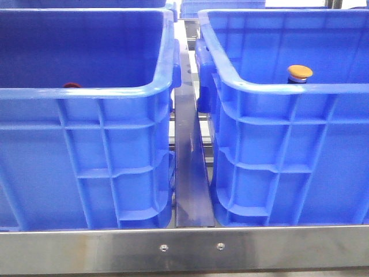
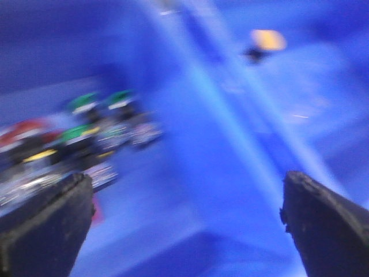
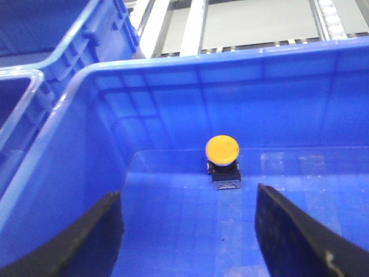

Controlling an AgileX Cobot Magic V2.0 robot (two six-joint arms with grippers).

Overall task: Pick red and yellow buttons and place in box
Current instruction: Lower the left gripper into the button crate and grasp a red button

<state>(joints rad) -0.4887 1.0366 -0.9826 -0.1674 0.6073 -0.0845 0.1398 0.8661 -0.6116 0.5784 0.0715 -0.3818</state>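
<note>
The yellow button (image 1: pixel 300 73) stands upright on the floor of the right blue crate (image 1: pixel 288 86). It shows in the right wrist view (image 3: pixel 222 149) a short way beyond my open, empty right gripper (image 3: pixel 187 231), which is above that crate. A dark red cap (image 1: pixel 72 85) peeks over the near rim of the left crate (image 1: pixel 86 92). The left wrist view is blurred. My left gripper (image 2: pixel 187 219) is open and empty above the wall between the crates. A pile of buttons (image 2: pixel 75 144) with red, green and yellow caps lies in the left crate. The yellow button (image 2: pixel 267 40) shows far off.
A narrow gap with a dark metal strip (image 1: pixel 189 173) separates the two crates. A steel rail (image 1: pixel 184 248) runs along the front edge. More blue crates (image 1: pixel 219 7) stand behind. Metal conveyor rails (image 3: pixel 190 26) lie beyond the right crate.
</note>
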